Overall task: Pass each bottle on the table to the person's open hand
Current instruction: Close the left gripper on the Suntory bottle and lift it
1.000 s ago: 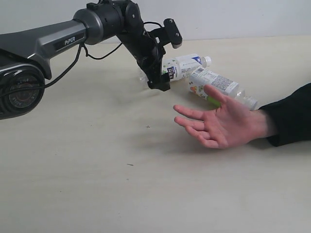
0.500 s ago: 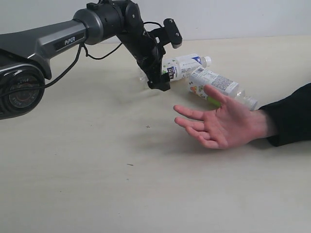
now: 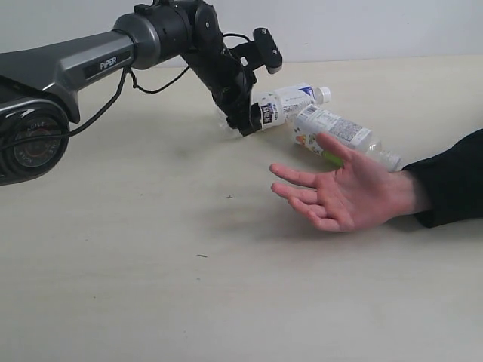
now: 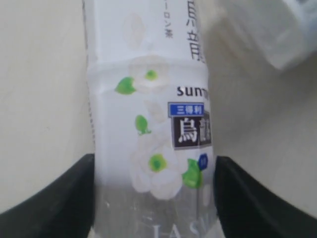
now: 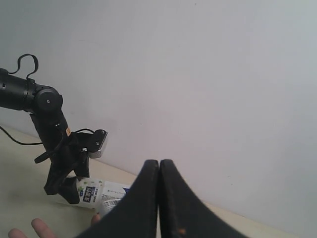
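A white-capped bottle [image 3: 290, 100] with a white flower label lies on its side on the table [image 3: 151, 264], far middle. My left gripper [image 3: 253, 121] reaches down over its clear base end. The left wrist view shows that bottle [image 4: 151, 124] filling the space in my left gripper [image 4: 153, 166], both black fingers touching its sides. A second bottle [image 3: 336, 134] with a mostly white label with fruit pictures lies just right of it, partly behind the person's open hand [image 3: 347, 192], which rests palm up on the table. My right gripper [image 5: 159, 163] is shut, empty, raised toward the wall.
The person's black sleeve [image 3: 453, 181] enters from the right edge. My left arm [image 3: 83, 64] stretches in from the left, with a cable looping beside it. A pale wall [image 5: 198, 74] stands behind the table.
My left gripper's fingers have drawn in from wide open onto the sides of the white-label bottle. The hand and the other bottle have stayed put.
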### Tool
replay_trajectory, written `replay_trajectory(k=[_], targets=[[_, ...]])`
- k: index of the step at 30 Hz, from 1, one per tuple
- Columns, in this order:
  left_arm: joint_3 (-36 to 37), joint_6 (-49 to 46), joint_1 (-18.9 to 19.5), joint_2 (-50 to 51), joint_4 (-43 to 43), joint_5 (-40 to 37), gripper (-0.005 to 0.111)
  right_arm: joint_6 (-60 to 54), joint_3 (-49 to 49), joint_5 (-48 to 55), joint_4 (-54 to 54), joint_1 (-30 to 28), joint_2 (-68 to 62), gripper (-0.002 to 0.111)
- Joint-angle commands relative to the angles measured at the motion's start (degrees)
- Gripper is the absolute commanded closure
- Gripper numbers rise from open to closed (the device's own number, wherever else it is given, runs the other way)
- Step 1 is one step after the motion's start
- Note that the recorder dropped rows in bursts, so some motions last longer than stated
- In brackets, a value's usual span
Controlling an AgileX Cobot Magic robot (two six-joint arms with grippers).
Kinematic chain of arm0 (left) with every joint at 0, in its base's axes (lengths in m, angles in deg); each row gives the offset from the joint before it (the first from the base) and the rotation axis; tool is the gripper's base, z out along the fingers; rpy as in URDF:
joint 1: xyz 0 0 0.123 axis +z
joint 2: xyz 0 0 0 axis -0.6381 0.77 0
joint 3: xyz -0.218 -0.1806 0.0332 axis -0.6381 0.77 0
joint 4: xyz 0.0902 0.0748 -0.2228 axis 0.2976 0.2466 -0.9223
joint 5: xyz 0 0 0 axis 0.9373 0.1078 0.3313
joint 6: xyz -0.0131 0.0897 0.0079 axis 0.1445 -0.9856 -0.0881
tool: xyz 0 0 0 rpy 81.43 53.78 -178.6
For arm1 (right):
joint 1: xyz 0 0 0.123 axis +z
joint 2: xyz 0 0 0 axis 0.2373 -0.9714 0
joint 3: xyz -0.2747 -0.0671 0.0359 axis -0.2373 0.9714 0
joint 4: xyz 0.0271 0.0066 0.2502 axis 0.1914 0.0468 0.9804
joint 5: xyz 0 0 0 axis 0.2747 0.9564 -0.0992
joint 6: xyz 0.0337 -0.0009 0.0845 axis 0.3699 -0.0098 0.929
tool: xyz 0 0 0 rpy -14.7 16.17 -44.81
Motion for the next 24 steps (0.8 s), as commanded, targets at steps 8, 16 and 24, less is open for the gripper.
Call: replay_trajectory(k=[8,16,24], targets=[[-0.25,0.29,-0.08,-0.29,4.38,1.18,0.107,0.00,0.21,-0.10,-0.15,0.08,0.27,0.108],[-0.25,4.71,-0.08,-3.22,6.05,1.50,0.107,0.00,0.21,-0.10,-0.15,0.08,0.27,0.108],[-0.25,23.86,-0.08,-10.93,9.86,1.56,0.107,0.00,0.21,-0.10,-0.15,0.08,0.27,0.108]])
